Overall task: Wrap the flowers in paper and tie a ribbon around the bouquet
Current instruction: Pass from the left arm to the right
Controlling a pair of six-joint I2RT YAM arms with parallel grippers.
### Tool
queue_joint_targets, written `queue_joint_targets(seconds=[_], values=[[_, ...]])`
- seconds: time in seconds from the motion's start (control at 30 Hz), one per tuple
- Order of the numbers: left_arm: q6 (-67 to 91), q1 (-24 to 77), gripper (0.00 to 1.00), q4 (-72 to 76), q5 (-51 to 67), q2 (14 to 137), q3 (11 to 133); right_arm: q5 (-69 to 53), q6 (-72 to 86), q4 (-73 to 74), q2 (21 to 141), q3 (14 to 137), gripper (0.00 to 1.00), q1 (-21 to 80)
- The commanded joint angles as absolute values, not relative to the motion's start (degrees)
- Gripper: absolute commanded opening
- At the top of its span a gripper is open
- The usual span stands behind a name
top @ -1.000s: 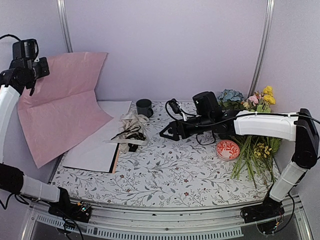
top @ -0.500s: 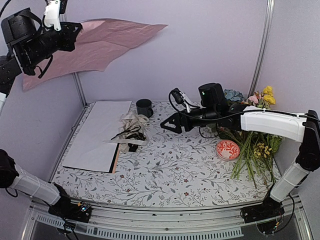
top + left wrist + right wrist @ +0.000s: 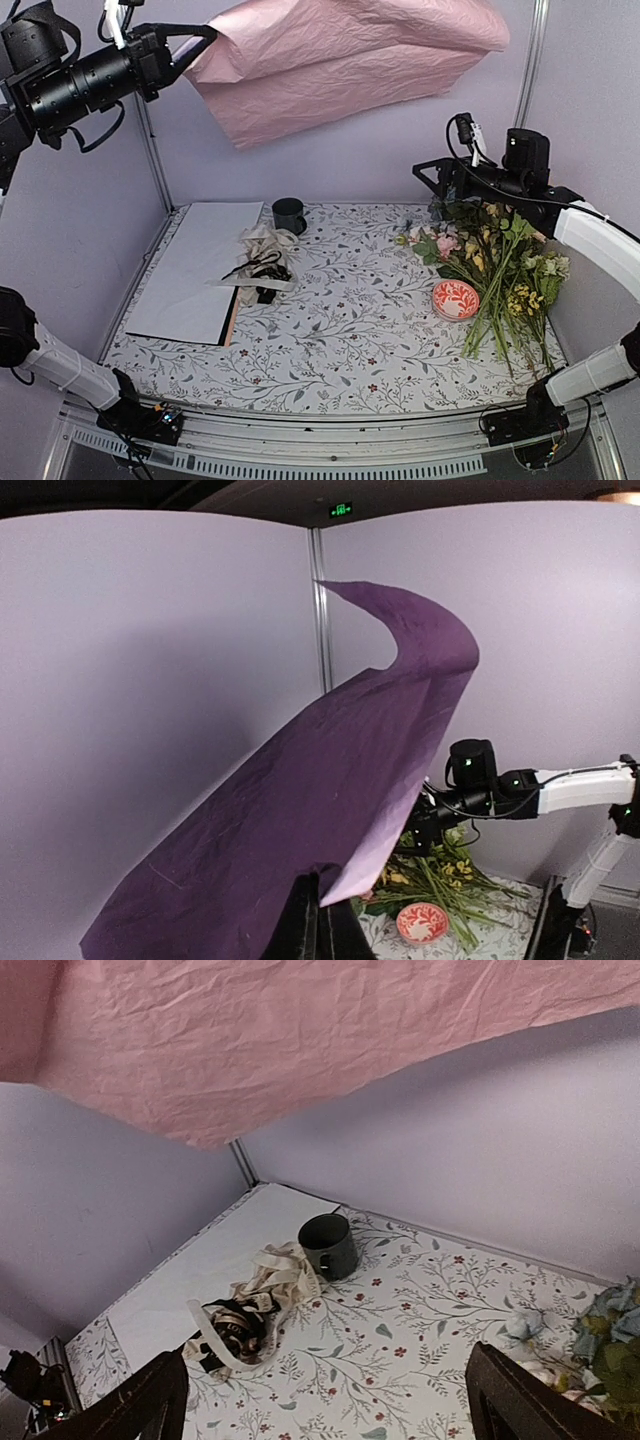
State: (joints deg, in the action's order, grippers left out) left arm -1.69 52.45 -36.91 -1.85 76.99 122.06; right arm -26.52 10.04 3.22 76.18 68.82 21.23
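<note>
Having been swung higher and rightward, paper (image 3: 340, 60) held aloft before back wall (image 3: 340, 170), corner pinched by closed left gripper (image 3: 197, 42) on raised arm, right gripper (image 3: 432, 180) drawn back over flowers (image 3: 445, 243) on table (image 3: 340, 330), jaws spread wide, empty

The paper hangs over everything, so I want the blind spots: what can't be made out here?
- paper: its top edge is cut off by the frame in the top view.
- left gripper: in the left wrist view, the paper and the bottom edge hide how the jaws pinch.
- flowers: cut by the right edge of the right wrist view.
- ribbon: ends too crumpled to trace, top view.
</note>
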Motion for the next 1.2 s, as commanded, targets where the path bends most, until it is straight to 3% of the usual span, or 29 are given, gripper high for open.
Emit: queue_joint_targets(seconds=[0.0,0.1,0.37,0.53,0.93,1.17], values=[[8.5,53.2,0.0,-35.7,2.7,73.6,117.8,-25.8,8.3,1.2,70.9,65.8,0.99,14.5],[22.0,51.0,0.0,-33.6,0.8,71.8,111.3,-26.9,8.1,1.4,68.3,64.5,0.99,11.8],[55.6,30.0,0.0,-13.1,27.9,62.7,73.6,-22.5,7.2,9.1,68.0,65.9,0.99,11.1],[65.1,22.9,0.0,-4.5,34.0,58.5,56.5,-26.0,7.2,11.7,71.6,66.7,0.99,11.2],[41.3,22.9,0.0,-21.4,36.4,62.9,72.7,-45.4,-0.6,11.0,73.7,71.3,0.99,11.5],[29.3,23.1,0.0,-29.6,31.1,67.1,82.1,-41.6,-12.7,19.0,69.3,84.3,0.99,14.3]])
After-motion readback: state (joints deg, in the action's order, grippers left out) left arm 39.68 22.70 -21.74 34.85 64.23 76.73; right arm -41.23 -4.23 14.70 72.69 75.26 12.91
